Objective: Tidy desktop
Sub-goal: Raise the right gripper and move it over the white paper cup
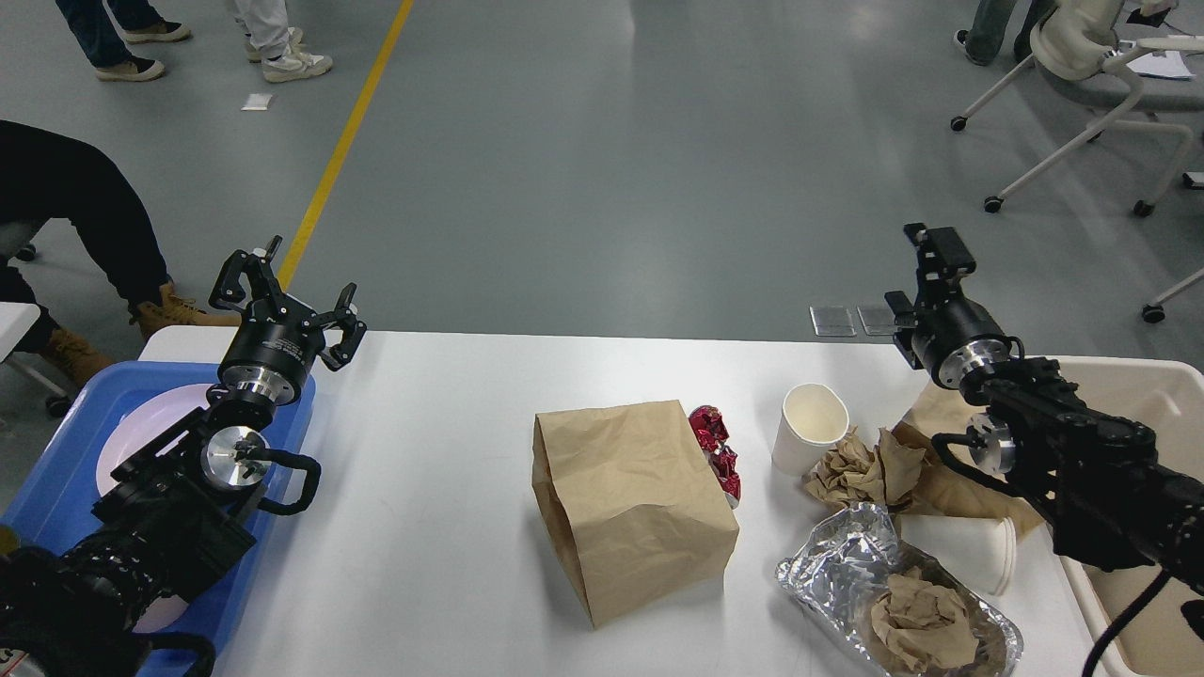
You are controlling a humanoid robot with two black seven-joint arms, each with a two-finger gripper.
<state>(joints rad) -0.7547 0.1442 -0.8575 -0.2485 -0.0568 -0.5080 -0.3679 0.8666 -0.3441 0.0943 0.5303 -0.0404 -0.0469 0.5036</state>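
1. Across the lower half of the view lies the desktop [433, 527], white with rounded far corners; its far edge borders open grey floor.
2. At the desktop's left edge sits a blue tray [56, 489] holding a pale plate [141, 428]. The left gripper [287, 296] stands above the tray's far right corner, fingers spread apart and holding nothing.
3. Between the tray and the standing brown paper bag [630, 503], the white surface lies bare.
4. Just right of the bag is a red foil wrapper [717, 447], touching its side. An upright white paper cup [809, 428] follows, then crumpled brown paper [861, 465].
5. Near the front edge rests a foil tray [847, 564] containing a paper wad [917, 621].
6. A beige bin [1148, 385] adjoins the right edge.
7. The right gripper [926, 273] reaches beyond the far edge; its fingers are spread apart.
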